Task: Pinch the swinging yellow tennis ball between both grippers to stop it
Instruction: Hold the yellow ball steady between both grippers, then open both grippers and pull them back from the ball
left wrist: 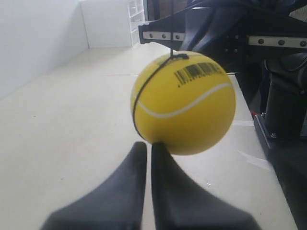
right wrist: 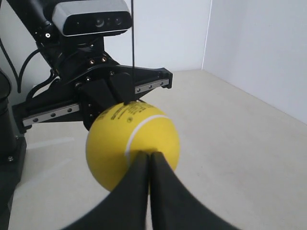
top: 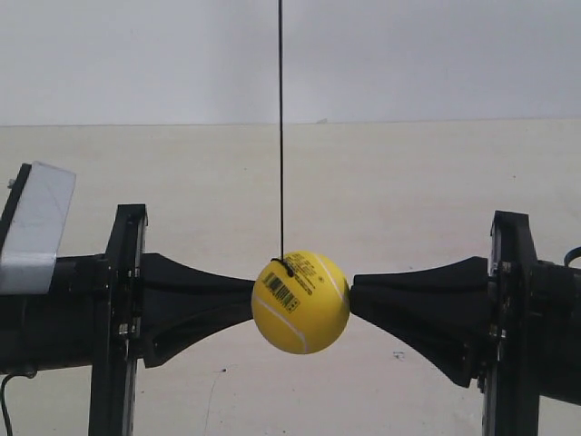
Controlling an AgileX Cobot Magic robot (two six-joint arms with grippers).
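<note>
The yellow tennis ball [top: 304, 309] hangs on a thin black string [top: 280, 127] between the two black grippers. My left gripper [top: 247, 304], the arm at the exterior view's left, is shut, and its tip touches the ball's barcode side. My right gripper [top: 356, 298] is also shut, its tip against the opposite side. In the left wrist view the ball [left wrist: 192, 110] sits just beyond the gripper [left wrist: 148, 145], resting on one fingertip [left wrist: 160, 148]. In the right wrist view the gripper [right wrist: 149, 154] presses into the ball [right wrist: 115, 143] near its white seam.
A pale tabletop [top: 408, 182] lies below, with white walls behind. The left arm carries a grey camera [right wrist: 91, 19], which also shows in the exterior view [top: 36, 227]. Each arm's black vertical plate [top: 508, 318] stands behind its fingers. A white drawer unit [left wrist: 135, 19] stands far back.
</note>
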